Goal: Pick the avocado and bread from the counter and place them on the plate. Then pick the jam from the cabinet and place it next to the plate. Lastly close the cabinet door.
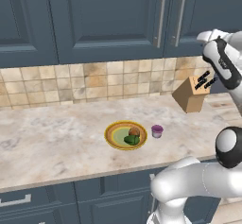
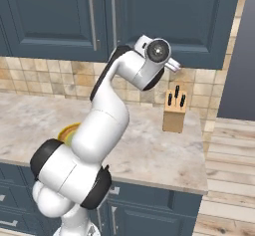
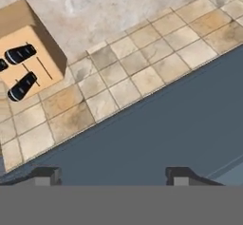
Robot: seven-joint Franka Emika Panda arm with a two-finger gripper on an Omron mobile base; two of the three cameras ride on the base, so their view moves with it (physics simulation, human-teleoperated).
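Cabinet (image 1: 94, 20) run spans the wall above the desk (image 1: 56, 138). All doors in sight look flush, so the closing step reads as done or nearly done; can't confirm from these angles that the last door is fully seated.

Arm reaches up on the right of the left base view, wrist level with the cabinet's bottom edge. In the hand view the hand (image 3: 114, 175) faces a dark blue-grey cabinet panel (image 3: 166, 138) close ahead, tiled backsplash (image 3: 118, 77) beyond it and the knife block (image 3: 26, 53) further off to the upper left of that view. Fingertips (image 3: 45, 175) stand well apart with nothing between them: hand is open, holding nothing.

Key relation: the cabinet door (image 1: 182, 15) with its vertical bar handle (image 1: 179, 17) sits up and to the left of the wrist in the left base view. Handle's long axis is vertical. Any last push would go straight into the panel ahead, not toward the handle.

Plate (image 1: 125, 135) sits on the desk well below and left of the hand. Bread (image 1: 134, 132) and avocado (image 1: 132, 140) are both on it, touching. Jam (image 1: 157, 131) stands just beside the plate's right rim, on the side nearer the hand. Those steps look complete.
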